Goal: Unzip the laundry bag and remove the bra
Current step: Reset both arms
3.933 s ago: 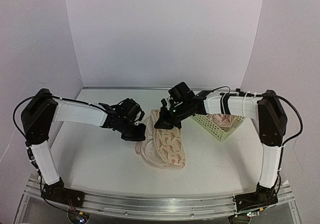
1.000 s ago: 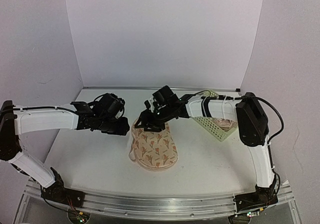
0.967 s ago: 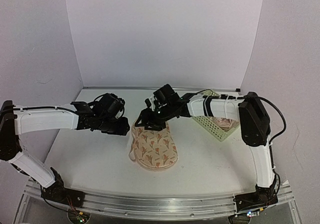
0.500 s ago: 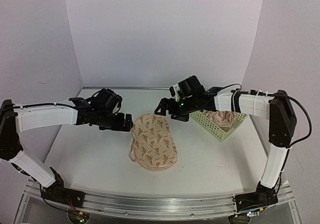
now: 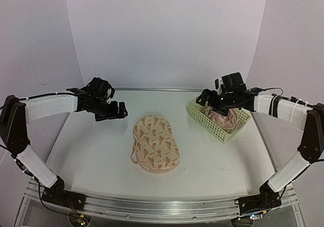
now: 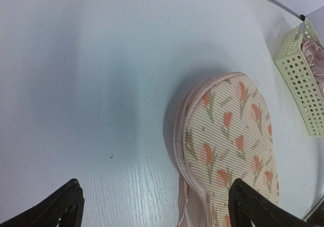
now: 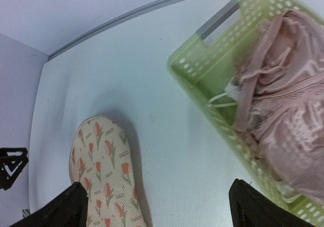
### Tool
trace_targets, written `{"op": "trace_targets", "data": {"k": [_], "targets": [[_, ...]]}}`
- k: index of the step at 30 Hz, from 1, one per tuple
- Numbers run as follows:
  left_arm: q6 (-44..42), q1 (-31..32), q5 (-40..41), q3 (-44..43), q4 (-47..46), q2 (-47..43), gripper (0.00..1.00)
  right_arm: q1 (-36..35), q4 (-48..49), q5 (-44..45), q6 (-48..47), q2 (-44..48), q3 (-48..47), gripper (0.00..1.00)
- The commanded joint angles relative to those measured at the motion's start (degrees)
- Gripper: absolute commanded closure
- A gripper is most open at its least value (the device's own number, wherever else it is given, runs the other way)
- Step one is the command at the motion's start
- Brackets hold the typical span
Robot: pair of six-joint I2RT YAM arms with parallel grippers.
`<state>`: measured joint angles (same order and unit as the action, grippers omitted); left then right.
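In right wrist view, strapped garment in basket, laundry bag apart

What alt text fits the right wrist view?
A pinkish bra lies bunched in a pale green lattice basket at upper right. The printed laundry bag lies flat on the white table at lower left, with the open right gripper empty above.

The laundry bag lies flat, print upward.

table: white | laundry bag: flat, centre | basket: right rear
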<state>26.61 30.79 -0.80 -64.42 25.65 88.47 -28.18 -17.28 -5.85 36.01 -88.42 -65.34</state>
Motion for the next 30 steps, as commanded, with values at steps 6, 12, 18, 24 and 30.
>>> {"op": "trace_targets", "data": {"k": [6, 12, 18, 24, 30], "targets": [[-1.6, -11.1, -8.3, -4.2, 0.8, 2.7, 0.01, 12.4, 1.6, -1.7, -2.0, 10.2, 7.1, 0.02], [-2.4, -17.4, -7.3, -2.7, 0.8, -1.4, 0.00, 14.9, 1.2, 2.0, -7.3, 18.1, 11.6, 0.02], [-1.9, -18.8, -2.7, 0.1, 0.5, -8.3, 0.01, 14.9, 1.3, 7.6, -8.7, 25.3, 15.8, 0.02], [1.6, -18.8, -0.7, 6.2, -4.3, -18.3, 0.00, 14.8, 5.0, 9.9, -8.1, 32.4, 21.2, 0.02], [6.3, -18.7, -2.2, 17.2, -11.0, -30.4, 0.00, 14.8, 11.5, 7.5, -7.4, 37.4, 26.6, 0.02]]}}
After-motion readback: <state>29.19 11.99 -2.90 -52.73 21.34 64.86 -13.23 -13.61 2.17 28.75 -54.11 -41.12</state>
